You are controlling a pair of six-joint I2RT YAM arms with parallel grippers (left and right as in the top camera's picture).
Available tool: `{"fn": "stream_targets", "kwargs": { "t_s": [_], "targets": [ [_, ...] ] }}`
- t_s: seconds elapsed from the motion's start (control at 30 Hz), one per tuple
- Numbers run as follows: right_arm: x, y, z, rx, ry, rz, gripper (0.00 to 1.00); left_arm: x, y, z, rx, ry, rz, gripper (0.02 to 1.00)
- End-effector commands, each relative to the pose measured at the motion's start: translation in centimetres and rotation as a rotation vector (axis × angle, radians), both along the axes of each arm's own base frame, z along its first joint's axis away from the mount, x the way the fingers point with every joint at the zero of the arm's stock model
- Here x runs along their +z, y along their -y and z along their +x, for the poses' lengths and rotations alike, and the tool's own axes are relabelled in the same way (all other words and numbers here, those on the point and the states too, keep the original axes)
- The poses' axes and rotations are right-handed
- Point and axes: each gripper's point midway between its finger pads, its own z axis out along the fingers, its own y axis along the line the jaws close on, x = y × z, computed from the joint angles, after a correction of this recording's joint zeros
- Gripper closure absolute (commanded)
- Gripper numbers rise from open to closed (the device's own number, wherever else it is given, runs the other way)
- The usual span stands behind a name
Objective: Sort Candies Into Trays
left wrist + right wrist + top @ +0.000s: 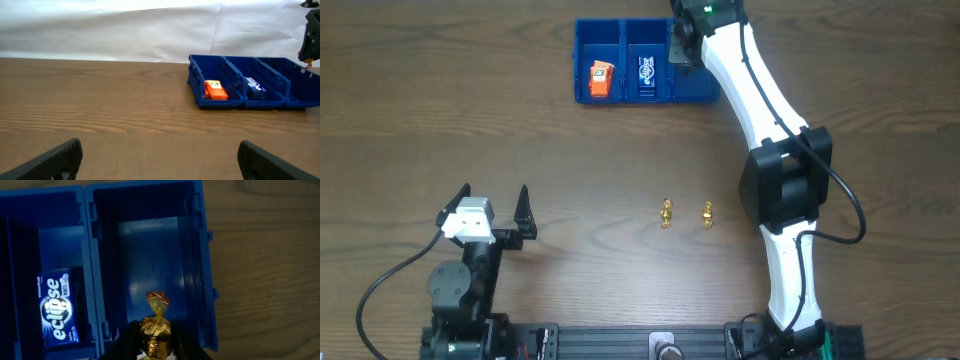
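A blue tray (582,60) with three compartments stands at the table's far side. An orange candy pack (601,80) lies in its left compartment and a blue mint pack (647,72) in the middle one. My right gripper (156,342) hangs above the right compartment (150,265), shut on a gold-wrapped candy (155,330). Two more gold candies (667,213) (708,214) lie side by side on the table's middle. My left gripper (495,205) stands open near the front left, with nothing between its fingers (57,160).
The wooden table (470,110) lies bare around the tray and the loose candies. The right arm (760,100) stretches across the table's right side up to the tray. A white backdrop (125,30) rises behind the table.
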Motion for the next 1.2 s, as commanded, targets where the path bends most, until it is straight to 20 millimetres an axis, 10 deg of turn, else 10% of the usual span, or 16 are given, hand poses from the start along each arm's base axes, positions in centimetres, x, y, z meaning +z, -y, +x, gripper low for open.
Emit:
{"fn": "stream_targets", "kwargs": {
  "t_s": [0.03, 0.3, 0.6, 1.2],
  "targets": [
    [-0.2, 0.2, 0.4, 0.013, 0.01, -0.017, 0.57, -1.6, 0.2, -0.1, -0.015, -0.047, 0.014, 0.02],
    [1.3, -0.9, -0.7, 0.04, 0.01, -0.012, 0.546, -1.6, 0.2, -0.1, -0.015, -0.047, 0.014, 0.023],
    [5.2, -6.2, -9.2, 0.173, -0.114, -0.017, 0.511, -1.6, 0.2, -0.1, -0.015, -0.047, 0.014, 0.02],
    [-4.4, -11.2, -25.7, 0.296, -0.473, 0.015, 0.487, -1.6, 0.2, -0.1, -0.015, -0.047, 0.014, 0.02]
  ]
}}
